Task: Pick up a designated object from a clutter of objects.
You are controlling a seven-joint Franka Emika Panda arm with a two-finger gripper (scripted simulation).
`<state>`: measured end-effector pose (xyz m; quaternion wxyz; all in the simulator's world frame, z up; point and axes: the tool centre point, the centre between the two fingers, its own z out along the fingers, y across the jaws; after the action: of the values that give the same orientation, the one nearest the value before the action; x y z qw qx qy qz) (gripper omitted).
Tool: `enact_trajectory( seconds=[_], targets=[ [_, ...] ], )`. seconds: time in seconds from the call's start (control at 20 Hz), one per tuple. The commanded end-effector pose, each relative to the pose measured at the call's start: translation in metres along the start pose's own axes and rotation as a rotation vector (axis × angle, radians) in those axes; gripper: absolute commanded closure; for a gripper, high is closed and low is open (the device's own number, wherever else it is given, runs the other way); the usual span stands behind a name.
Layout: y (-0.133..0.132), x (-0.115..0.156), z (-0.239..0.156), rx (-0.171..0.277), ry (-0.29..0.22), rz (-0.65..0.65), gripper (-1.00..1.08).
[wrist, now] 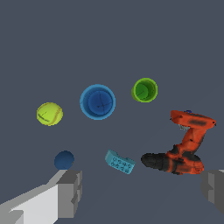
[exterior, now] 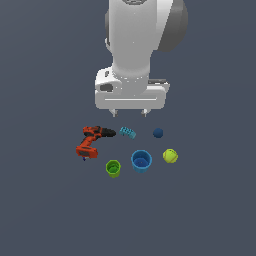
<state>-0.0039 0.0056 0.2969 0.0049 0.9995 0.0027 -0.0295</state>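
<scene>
The designated object, a small teal ribbed block (exterior: 127, 132) (wrist: 119, 162), lies on the dark floor between the drill's black chuck and the dark blue ball. My gripper (exterior: 130, 114) (wrist: 142, 190) hangs above it, a little behind it in the exterior view, open and wide, holding nothing. In the wrist view both grey fingers (wrist: 70, 192) show apart, with the block ahead of the gap. The clutter of objects lies spread around the block.
An orange-red and black drill (exterior: 92, 140) (wrist: 183, 148) lies close on the exterior view's left of the block. A dark blue ball (exterior: 158, 133) (wrist: 64, 160) sits on its right. Nearer the camera stand a green cup (exterior: 113, 168) (wrist: 144, 90), a blue cup (exterior: 141, 161) (wrist: 97, 102) and a yellow-green ball (exterior: 170, 156) (wrist: 49, 113).
</scene>
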Motion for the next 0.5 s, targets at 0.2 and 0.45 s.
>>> enact_trajectory(
  seconds=[0.2,0.45],
  targets=[
    [0.002,-0.001,0.014,-0.005,0.002,-0.051,-0.92],
    [0.005,-0.004,0.034,-0.012,0.005,-0.129,-0.92]
  ],
)
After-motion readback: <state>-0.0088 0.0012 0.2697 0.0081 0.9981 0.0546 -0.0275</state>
